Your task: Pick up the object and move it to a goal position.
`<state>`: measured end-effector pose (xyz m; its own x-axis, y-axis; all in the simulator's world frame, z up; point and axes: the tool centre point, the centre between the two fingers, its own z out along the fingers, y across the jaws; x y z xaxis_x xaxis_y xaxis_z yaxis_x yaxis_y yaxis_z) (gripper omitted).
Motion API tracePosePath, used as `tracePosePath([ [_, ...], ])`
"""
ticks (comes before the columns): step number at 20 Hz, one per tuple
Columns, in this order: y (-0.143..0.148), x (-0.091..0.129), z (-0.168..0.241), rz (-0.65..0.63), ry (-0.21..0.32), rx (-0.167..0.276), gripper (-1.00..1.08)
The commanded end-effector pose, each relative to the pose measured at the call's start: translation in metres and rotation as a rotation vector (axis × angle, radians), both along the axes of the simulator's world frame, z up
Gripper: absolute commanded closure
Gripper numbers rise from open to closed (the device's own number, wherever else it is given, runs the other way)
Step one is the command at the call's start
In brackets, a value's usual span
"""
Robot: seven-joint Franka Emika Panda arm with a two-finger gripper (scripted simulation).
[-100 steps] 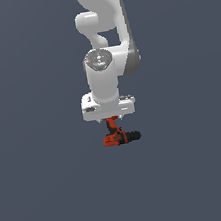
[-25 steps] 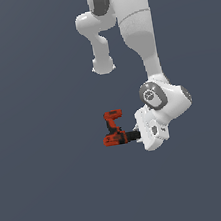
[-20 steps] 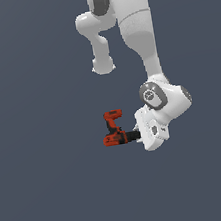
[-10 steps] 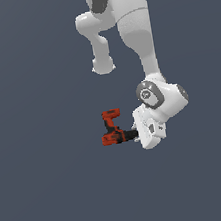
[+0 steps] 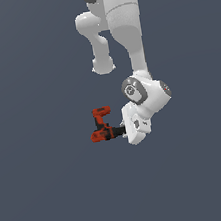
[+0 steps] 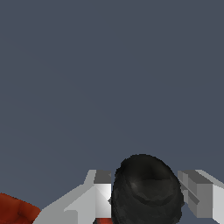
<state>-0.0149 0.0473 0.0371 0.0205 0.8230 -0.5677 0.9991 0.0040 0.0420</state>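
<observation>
One drill [image 5: 102,126] was clamped by its black nose between the tool [image 5: 117,130] fingers [image 6: 199,192] | held off the arm's wrist, toward the exterior view's left | pick-up looked done | goal marker not visible, so the remaining carry could not be judged

We see one thing here: a plain background [image 5: 45,194]. It is dark blue-grey. In the exterior view it fills the whole frame, from the upper left corner down to the lower right corner. The colour looks the same on the left side, on the right side and along the bottom edge. It is smooth and flat all over. In the wrist view the same dark blue-grey background [image 6: 109,65] takes up most of the picture. We cannot tell if it is a floor, a wall or just open space.
</observation>
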Motion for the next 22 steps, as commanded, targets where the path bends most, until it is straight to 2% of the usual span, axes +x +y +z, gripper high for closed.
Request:
tracePosePath([
  [1,-0.023,-0.012,0.002,-0.005,0.001,-0.001,1.08],
  [13,-0.113,-0.059,0.012,-0.004,0.002,-0.001,1.08],
  [17,-0.131,-0.067,0.013,-0.004,0.001,-0.002,1.08],
  [22,-0.138,-0.07,0.015,-0.004,0.0,-0.005,1.08],
])
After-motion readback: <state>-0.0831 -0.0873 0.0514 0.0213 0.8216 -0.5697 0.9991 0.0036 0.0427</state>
